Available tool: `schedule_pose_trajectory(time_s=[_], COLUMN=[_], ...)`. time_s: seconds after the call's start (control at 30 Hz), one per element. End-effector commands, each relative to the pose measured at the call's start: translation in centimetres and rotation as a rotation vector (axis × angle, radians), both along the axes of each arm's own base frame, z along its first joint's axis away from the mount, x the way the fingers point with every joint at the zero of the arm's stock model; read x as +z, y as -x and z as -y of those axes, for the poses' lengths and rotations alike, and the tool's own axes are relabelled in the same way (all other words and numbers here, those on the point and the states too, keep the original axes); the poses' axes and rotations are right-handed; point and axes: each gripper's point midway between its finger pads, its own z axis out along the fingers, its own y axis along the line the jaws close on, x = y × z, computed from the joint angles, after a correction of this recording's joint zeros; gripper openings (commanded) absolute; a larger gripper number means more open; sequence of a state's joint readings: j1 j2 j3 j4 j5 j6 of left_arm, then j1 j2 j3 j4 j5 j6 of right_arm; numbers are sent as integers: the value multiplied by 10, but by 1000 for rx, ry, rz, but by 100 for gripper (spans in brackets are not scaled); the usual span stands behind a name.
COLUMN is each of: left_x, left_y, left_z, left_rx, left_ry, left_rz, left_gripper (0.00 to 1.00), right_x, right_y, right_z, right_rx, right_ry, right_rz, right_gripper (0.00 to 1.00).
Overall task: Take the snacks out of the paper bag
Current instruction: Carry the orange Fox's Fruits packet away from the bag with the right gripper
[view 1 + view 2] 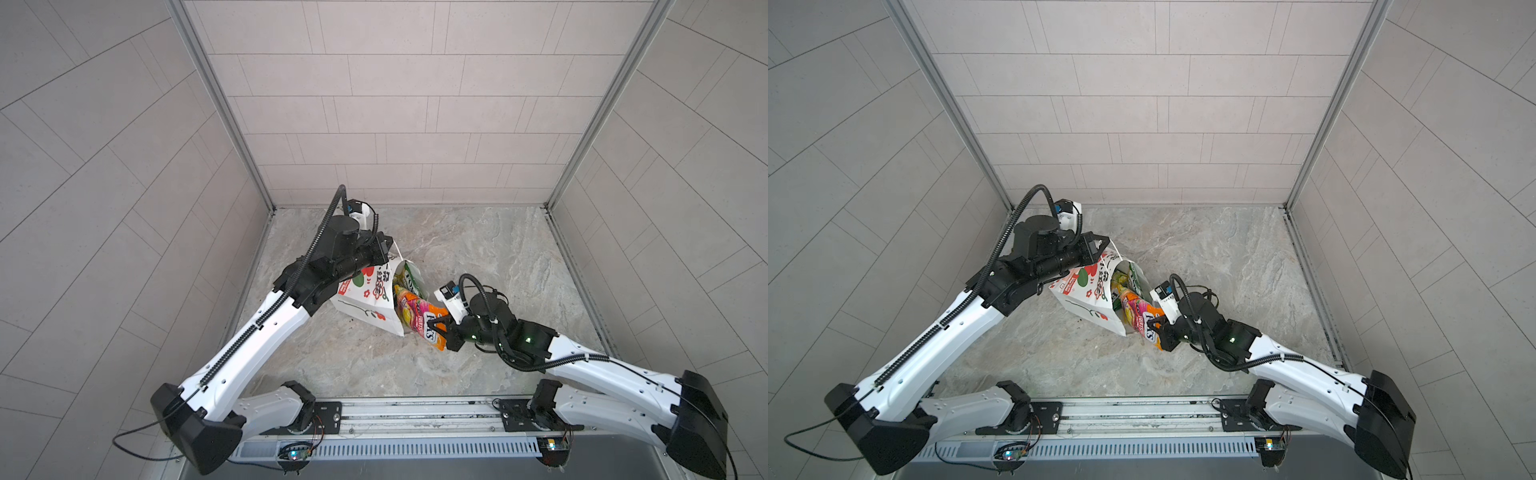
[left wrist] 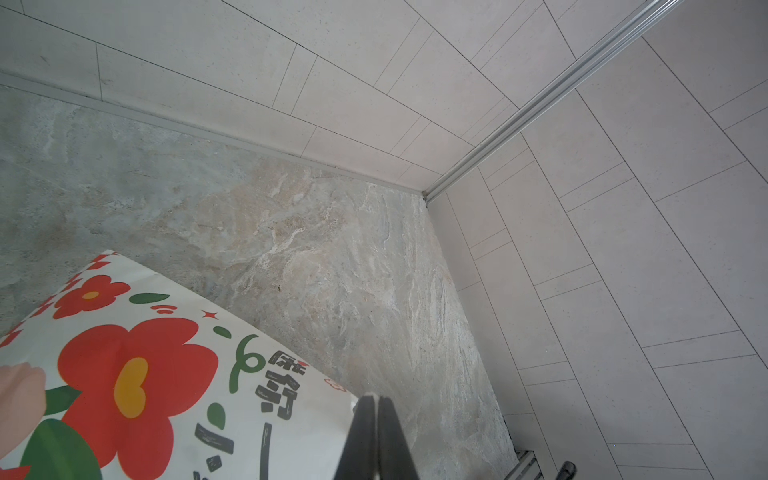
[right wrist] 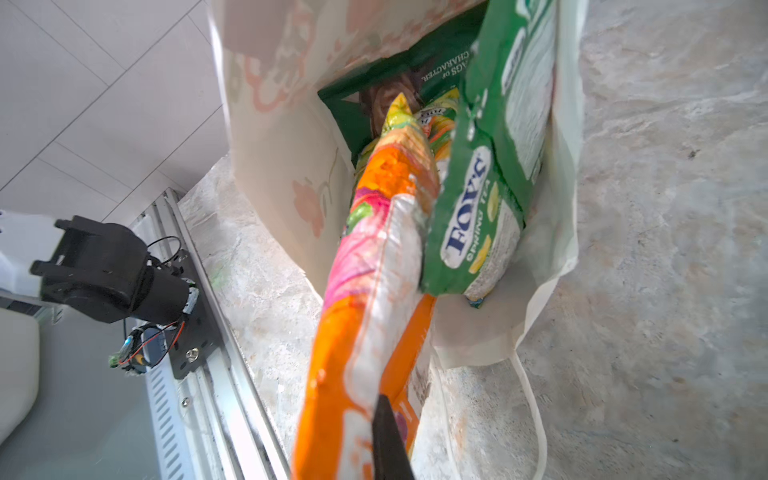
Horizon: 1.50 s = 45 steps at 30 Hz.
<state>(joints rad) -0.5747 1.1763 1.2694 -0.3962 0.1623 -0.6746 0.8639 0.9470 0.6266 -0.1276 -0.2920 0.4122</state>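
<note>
One packet is in hand: the right gripper (image 1: 441,327) is clamped on the outer end of the glossy orange-pink FOX'S packet (image 3: 370,266). The packet's long axis runs straight away from the jaws into the mouth of the tall white flower-printed paper bag (image 1: 360,305), which is tipped towards that arm. A pull back along that axis looks right. A green-yellow FOX'S packet (image 3: 478,216) and the dark green crisp bag (image 3: 343,110) lie inside. The left gripper (image 2: 376,419), jaws together, sits at the bag's far edge; I cannot tell whether it pinches paper.
</note>
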Motion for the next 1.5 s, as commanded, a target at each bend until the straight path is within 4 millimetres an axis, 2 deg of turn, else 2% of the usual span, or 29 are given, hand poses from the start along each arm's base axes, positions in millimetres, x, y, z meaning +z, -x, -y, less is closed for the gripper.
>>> schedule_pose_trajectory(time_s=[0.0, 0.1, 0.23, 0.33, 0.5, 0.57, 0.7, 0.83, 0.97, 1.27, 1.33, 1.47], left_x=[28, 26, 26, 27, 27, 26, 27, 28, 28, 27, 28, 29], left_y=[-1, -1, -1, 0, 1, 0, 2, 2, 2, 5, 6, 6], left_z=[-6, -6, -8, -9, -8, -8, -6, -6, -4, 1, 0, 1], left_rx=[19, 21, 29, 31, 24, 22, 11, 4, -5, -34, -33, -42], left_ry=[26, 22, 9, 7, 6, 7, 12, 8, 11, 22, 20, 22], left_rz=[88, 85, 88, 93, 91, 87, 88, 91, 89, 83, 85, 85], left_gripper=[0, 0, 0, 0, 0, 0, 0, 0, 0, 0, 0, 0], right_x=[36, 62, 91, 102, 104, 100, 82, 73, 58, 4, -11, -47], right_y=[15, 17, 12, 6, -13, -24, -60, -113, -160, -271, -295, -329], right_z=[5, 18, 49, 76, 109, 114, 114, 120, 117, 100, 103, 120], right_rx=[58, 26, -88, -195, -364, -408, -416, -416, -385, -324, -332, -383], right_ry=[-28, -49, -22, 20, 85, 97, 69, -11, -10, -131, -137, -109], right_rz=[47, 99, 185, 229, 240, 209, 87, 32, -33, -224, -255, -335], right_gripper=[0, 0, 0, 0, 0, 0, 0, 0, 0, 0, 0, 0])
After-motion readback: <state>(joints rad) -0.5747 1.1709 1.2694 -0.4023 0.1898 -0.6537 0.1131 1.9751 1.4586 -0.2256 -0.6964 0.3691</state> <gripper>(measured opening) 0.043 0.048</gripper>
